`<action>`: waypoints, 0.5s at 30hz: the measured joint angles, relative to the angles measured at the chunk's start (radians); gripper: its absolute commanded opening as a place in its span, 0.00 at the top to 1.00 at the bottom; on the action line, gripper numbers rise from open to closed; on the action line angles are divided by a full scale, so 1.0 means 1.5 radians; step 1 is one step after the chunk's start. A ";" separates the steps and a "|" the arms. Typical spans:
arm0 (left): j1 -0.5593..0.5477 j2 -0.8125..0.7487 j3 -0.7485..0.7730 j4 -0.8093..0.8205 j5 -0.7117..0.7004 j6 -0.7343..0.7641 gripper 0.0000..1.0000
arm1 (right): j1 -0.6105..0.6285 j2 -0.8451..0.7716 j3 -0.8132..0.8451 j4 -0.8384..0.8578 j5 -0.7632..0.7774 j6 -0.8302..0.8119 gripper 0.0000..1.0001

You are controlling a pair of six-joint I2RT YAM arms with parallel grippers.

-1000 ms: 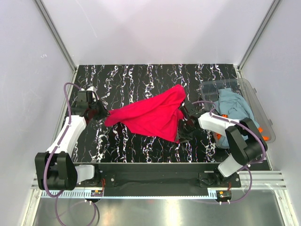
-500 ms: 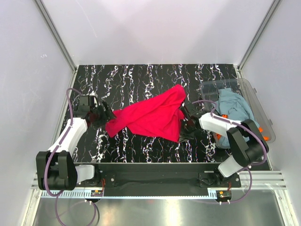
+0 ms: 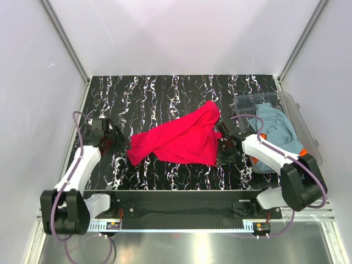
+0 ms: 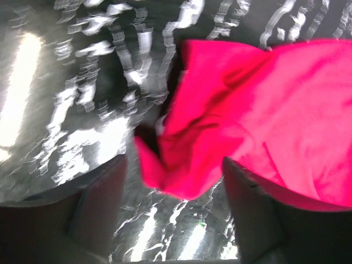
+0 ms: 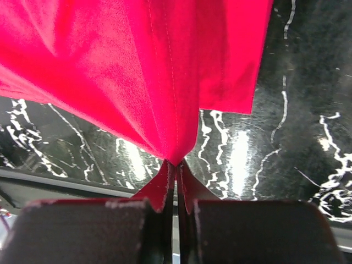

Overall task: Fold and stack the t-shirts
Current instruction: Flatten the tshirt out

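The red t-shirt (image 3: 181,140) lies crumpled across the middle of the black marbled table. My right gripper (image 3: 223,145) is at its right edge, shut on a pinched fold of the red cloth (image 5: 175,157); in the right wrist view the cloth hangs taut from my right gripper (image 5: 175,184). My left gripper (image 3: 114,136) stands open just left of the shirt's left corner (image 4: 184,170). That corner lies loose on the table ahead of my left gripper (image 4: 173,217) and is not clamped. A grey-blue t-shirt (image 3: 273,131) lies bunched in the tub over orange cloth (image 3: 306,155).
The clear plastic tub (image 3: 300,110) stands at the table's right edge, beside the right arm. White walls and metal rails close in the table on three sides. Bare marbled table (image 3: 165,93) lies behind the red shirt.
My left gripper let go of the shirt's left corner and moved back and down; that end dropped onto the table. My right gripper shut on the shirt's right edge and shifted slightly right.
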 measured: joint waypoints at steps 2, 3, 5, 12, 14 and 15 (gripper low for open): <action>0.000 -0.031 -0.009 -0.023 -0.040 -0.027 0.54 | 0.000 -0.001 0.000 -0.007 0.004 -0.004 1.00; 0.001 -0.040 -0.012 -0.032 -0.060 -0.041 0.55 | -0.001 -0.001 0.000 -0.008 0.005 -0.005 1.00; 0.015 -0.048 -0.028 -0.038 -0.081 -0.080 0.55 | -0.001 -0.001 0.000 -0.011 0.005 -0.009 1.00; 0.074 -0.040 -0.085 -0.068 -0.094 -0.210 0.39 | -0.001 -0.001 0.005 -0.021 0.004 -0.019 1.00; 0.085 -0.020 -0.095 -0.049 -0.068 -0.228 0.31 | -0.001 -0.001 0.010 -0.022 0.004 -0.021 1.00; 0.089 -0.009 -0.097 -0.042 -0.058 -0.234 0.26 | -0.001 -0.001 0.013 -0.022 0.004 -0.022 1.00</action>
